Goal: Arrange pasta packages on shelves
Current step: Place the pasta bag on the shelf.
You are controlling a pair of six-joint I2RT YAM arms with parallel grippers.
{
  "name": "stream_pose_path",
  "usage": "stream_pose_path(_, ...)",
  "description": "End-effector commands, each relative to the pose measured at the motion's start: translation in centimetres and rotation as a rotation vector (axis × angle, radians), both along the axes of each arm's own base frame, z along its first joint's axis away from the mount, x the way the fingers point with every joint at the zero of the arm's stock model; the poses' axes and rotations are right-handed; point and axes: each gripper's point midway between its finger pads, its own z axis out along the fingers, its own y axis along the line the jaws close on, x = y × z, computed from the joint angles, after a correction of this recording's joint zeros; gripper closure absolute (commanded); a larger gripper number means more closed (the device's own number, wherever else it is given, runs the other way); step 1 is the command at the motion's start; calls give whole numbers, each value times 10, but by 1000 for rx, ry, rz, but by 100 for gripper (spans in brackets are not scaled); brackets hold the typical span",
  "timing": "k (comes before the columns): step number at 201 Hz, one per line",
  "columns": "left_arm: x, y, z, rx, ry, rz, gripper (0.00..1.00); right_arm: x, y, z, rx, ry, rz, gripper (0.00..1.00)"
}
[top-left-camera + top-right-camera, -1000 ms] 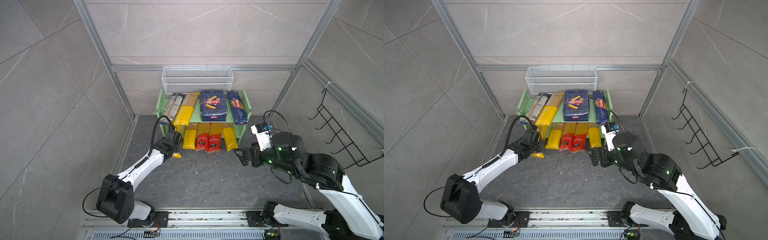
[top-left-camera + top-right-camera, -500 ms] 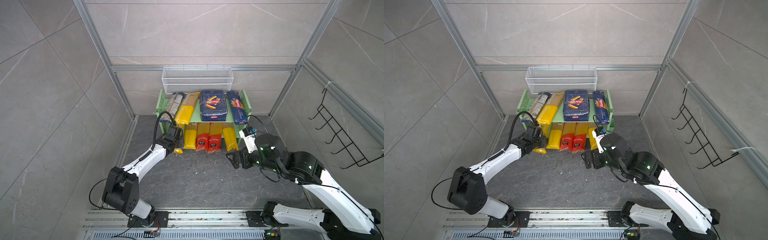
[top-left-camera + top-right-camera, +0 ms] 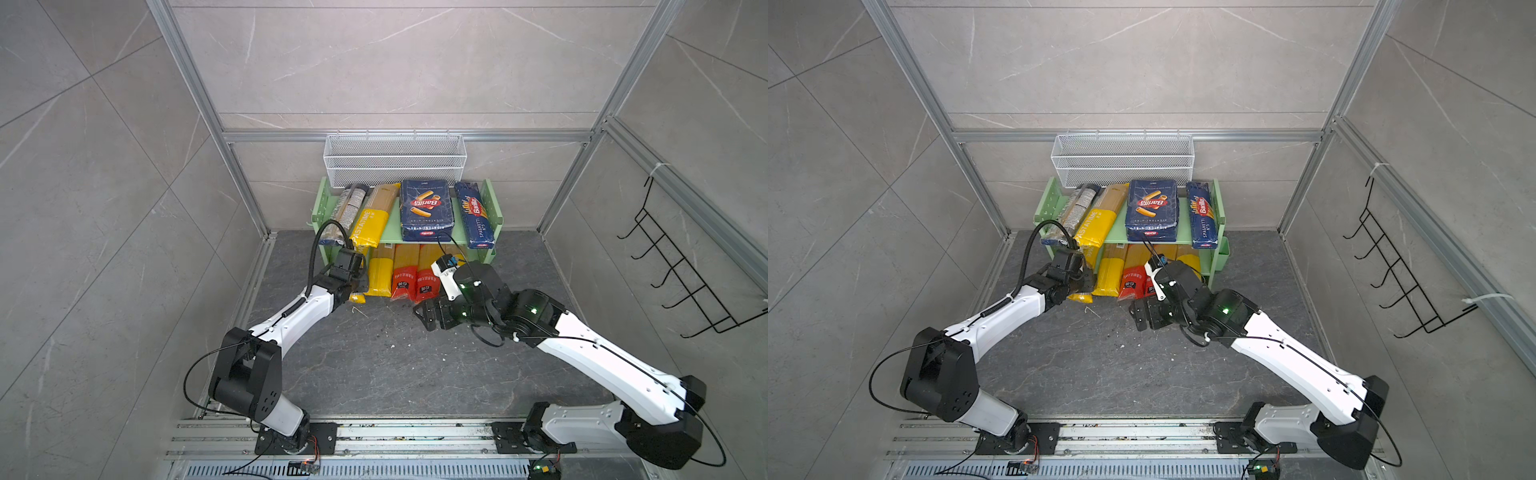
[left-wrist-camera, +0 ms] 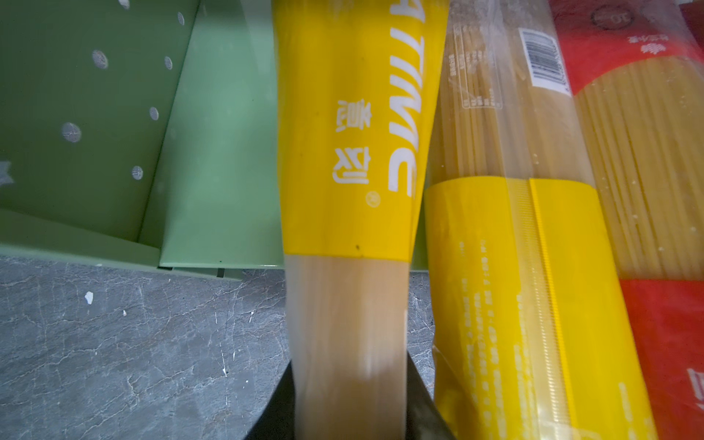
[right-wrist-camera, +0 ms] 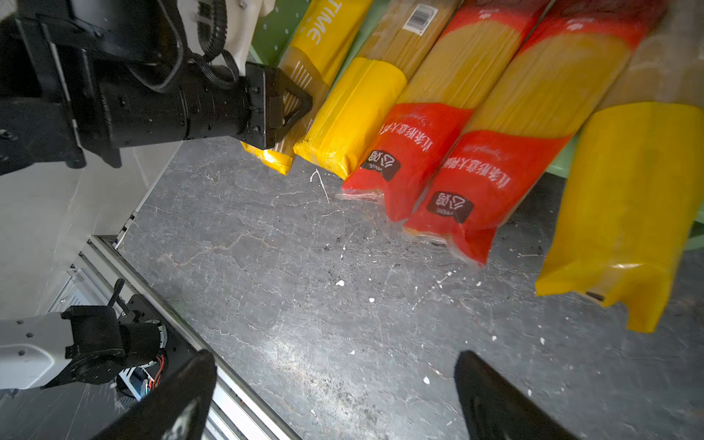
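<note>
White shells are seen on the long links of the left arm (image 3: pixel 291 318) and the right arm (image 3: pixel 602 357), with bulky black housings (image 3: pixel 245 374) fitted at the joints. A ribbed black hose (image 3: pixel 314 249) is looped over the left wrist and a coiled black lead (image 3: pixel 293 308) is run along its forearm; small green lights (image 3: pixel 533 309) are lit on the right arm's black joints.

Right gripper (image 3: pixel 424 318) swung in, red bags (image 3: pixel 415 284) now just ahead; left gripper (image 3: pixel 354 286) pushed its yellow bag (image 3: pixel 357 297) deeper into shelves (image 3: pixel 322 212).
</note>
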Motion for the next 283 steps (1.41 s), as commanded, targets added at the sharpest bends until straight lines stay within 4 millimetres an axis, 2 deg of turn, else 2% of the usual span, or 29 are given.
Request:
stream_pose_path(1, 59, -3, 74, -80, -295, 34, 100, 12, 18, -2, 3, -24, 37, 0)
stream_pose_path(22, 61, -2, 77, -83, -304, 43, 100, 15, 24, -2, 1, -23, 50, 0)
stream_pose_path(46, 63, -1, 77, -81, -304, 50, 74, 16, 24, 1, 0, -29, 50, 0)
stream_pose_path(80, 61, -2, 75, -83, -284, 50, 54, 14, 21, 4, -1, -29, 48, 0)
stream_pose_path(101, 58, -1, 76, -87, -277, 51, 49, 12, 19, 6, 2, -29, 48, 0)
stream_pose_path(173, 48, 3, 82, -94, -258, 60, 47, 8, 13, 14, 18, -35, 41, 0)
stream_pose_path(182, 47, 4, 83, -96, -260, 64, 48, 8, 12, 14, 18, -35, 38, 0)
stream_pose_path(195, 48, 5, 82, -90, -258, 73, 58, 7, 12, 14, 19, -35, 37, 1)
stream_pose_path(216, 49, 8, 83, -81, -263, 87, 85, 7, 11, 16, 19, -36, 35, 0)
stream_pose_path(237, 51, 10, 87, -76, -279, 99, 95, 8, 10, 17, 16, -38, 29, 0)
stream_pose_path(283, 57, 9, 94, -71, -322, 94, 97, 11, 13, 16, 9, -34, 29, 1)
